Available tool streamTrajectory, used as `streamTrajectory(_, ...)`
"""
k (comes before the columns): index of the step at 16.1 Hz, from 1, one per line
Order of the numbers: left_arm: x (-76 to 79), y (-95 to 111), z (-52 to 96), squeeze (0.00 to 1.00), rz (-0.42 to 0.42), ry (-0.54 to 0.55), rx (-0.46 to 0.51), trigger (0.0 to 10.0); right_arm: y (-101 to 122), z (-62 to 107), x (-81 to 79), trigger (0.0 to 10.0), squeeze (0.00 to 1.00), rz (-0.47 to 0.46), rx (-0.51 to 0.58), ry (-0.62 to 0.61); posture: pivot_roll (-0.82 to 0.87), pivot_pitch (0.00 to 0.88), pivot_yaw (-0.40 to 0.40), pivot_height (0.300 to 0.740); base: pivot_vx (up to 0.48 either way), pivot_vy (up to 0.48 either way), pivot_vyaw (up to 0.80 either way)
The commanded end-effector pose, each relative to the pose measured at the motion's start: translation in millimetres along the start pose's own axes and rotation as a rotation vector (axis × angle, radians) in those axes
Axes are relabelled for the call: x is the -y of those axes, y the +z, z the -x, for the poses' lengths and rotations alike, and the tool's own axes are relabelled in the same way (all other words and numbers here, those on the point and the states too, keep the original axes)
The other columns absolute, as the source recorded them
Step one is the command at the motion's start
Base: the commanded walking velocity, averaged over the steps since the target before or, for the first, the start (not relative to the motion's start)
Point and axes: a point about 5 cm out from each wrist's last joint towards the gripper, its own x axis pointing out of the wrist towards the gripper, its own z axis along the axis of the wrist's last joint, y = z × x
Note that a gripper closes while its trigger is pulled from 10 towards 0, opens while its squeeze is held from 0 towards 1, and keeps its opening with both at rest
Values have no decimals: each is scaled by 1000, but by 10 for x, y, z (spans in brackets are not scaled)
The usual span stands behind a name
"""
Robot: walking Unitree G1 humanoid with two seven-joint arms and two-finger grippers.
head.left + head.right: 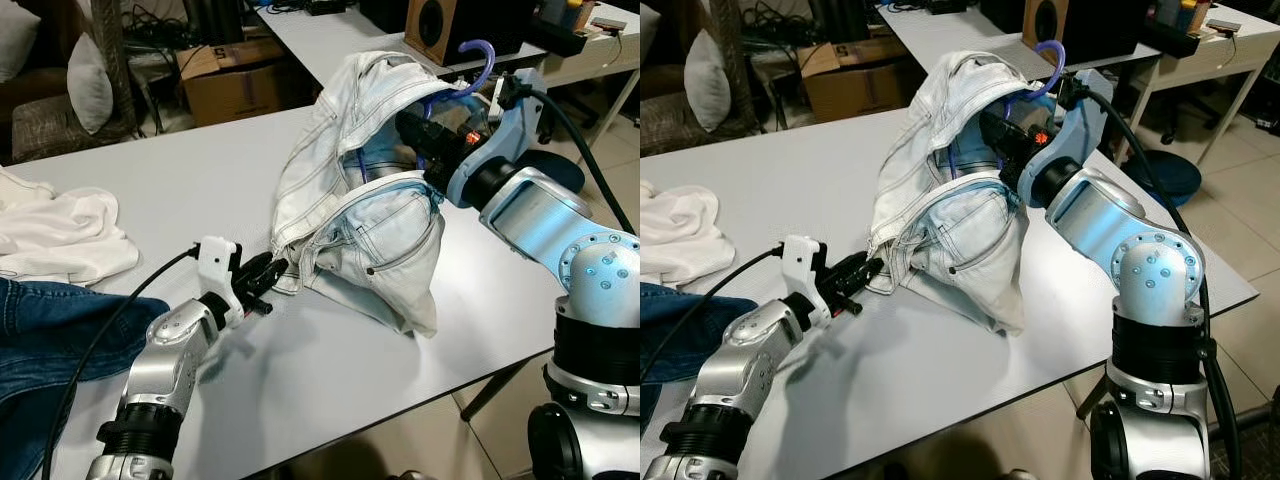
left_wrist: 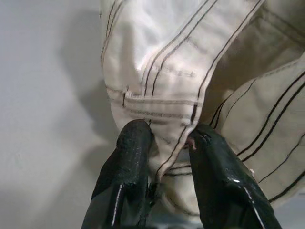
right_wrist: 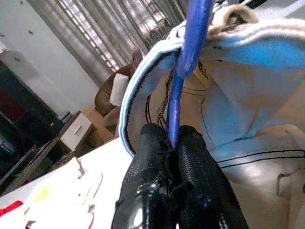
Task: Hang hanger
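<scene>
A pale, whitish denim garment (image 1: 370, 230) is draped over a blue plastic hanger (image 3: 183, 71) above the white table (image 1: 160, 180). The hanger's hook (image 1: 478, 55) pokes out over the garment's top. My right gripper (image 3: 171, 138) reaches inside the garment and is shut on the hanger's blue bar. Near the table's front, my left gripper (image 2: 167, 138) is at a stitched corner of the garment's lower edge (image 1: 283, 268), its fingers (image 2: 128, 157) open around the cloth.
A white cloth (image 1: 60, 235) and dark blue jeans (image 1: 50, 350) lie at the table's left end. A cardboard box (image 1: 235, 75), a speaker (image 1: 440, 28) on a second table, cushions and cables stand behind. The table's front edge runs close below the garment.
</scene>
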Motion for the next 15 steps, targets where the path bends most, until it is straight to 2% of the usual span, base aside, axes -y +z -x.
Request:
streamTrajectory(1, 21, 10, 13, 0, 4, 6, -7, 10000, 37, -16, -85, 10000, 0, 5, 23, 49, -148, 12, 46, 740, 0, 0, 0)
streamTrajectory(4, 93, -5, 31, 0, 7, -4, -28, 10000, 50, -20, -97, 10000, 0, 5, 29, 63, -147, 12, 49, 740, 0, 0, 0)
streamTrajectory(15, 114, 21, 22, 0, 16, 11, -33, 10000, 74, -24, -91, 10000, 0, 23, 25, 74, -148, 2, 41, 740, -23, 0, 0)
